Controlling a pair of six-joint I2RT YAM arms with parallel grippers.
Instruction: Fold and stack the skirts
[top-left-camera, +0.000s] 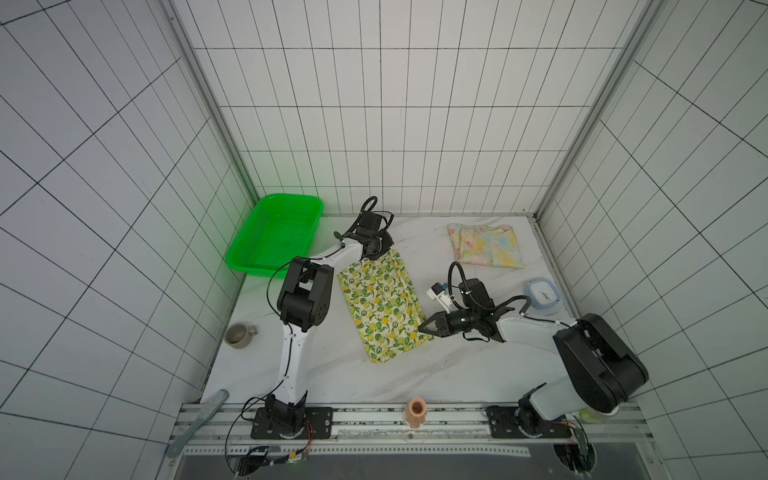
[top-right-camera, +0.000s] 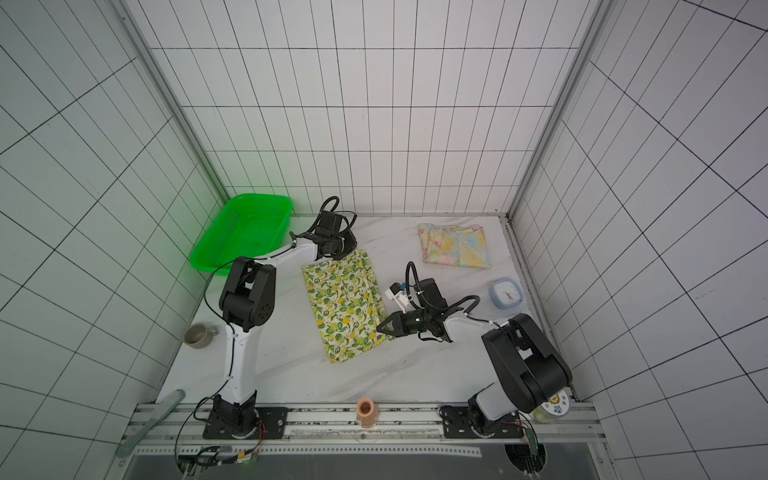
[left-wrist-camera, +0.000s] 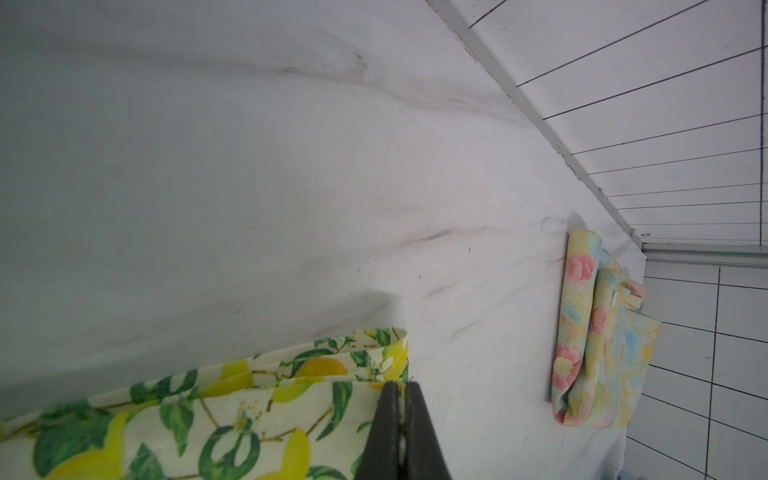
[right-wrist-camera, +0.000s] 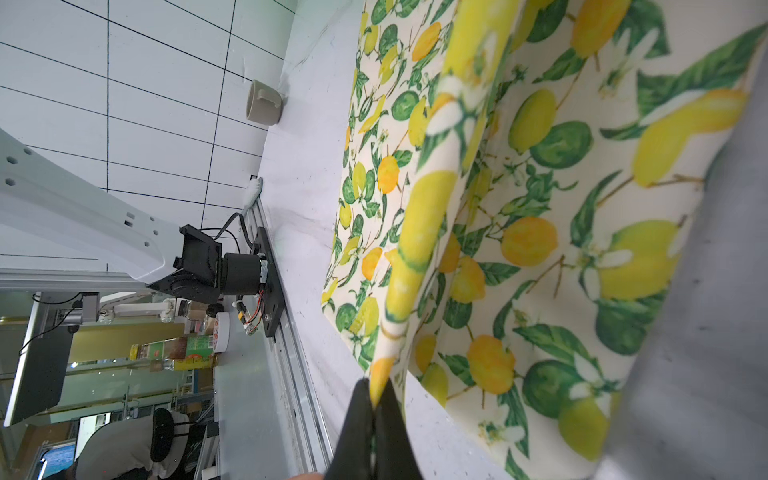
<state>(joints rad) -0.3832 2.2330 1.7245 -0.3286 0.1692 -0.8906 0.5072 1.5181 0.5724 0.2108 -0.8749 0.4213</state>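
Lemon-print skirt (top-left-camera: 382, 305) lies folded long; left gripper (top-left-camera: 377, 255) pinches its twelve o'clock corner, right gripper (top-left-camera: 421, 328) its four o'clock edge.

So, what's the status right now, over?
Left fingers and right fingers both shut on lemon skirt edges. Flowered skirt folded, far right corner. Blue clock nearby, not blocking.

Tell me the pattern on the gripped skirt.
That skirt: yellow lemons, green leaves on cream; best in the right wrist view.
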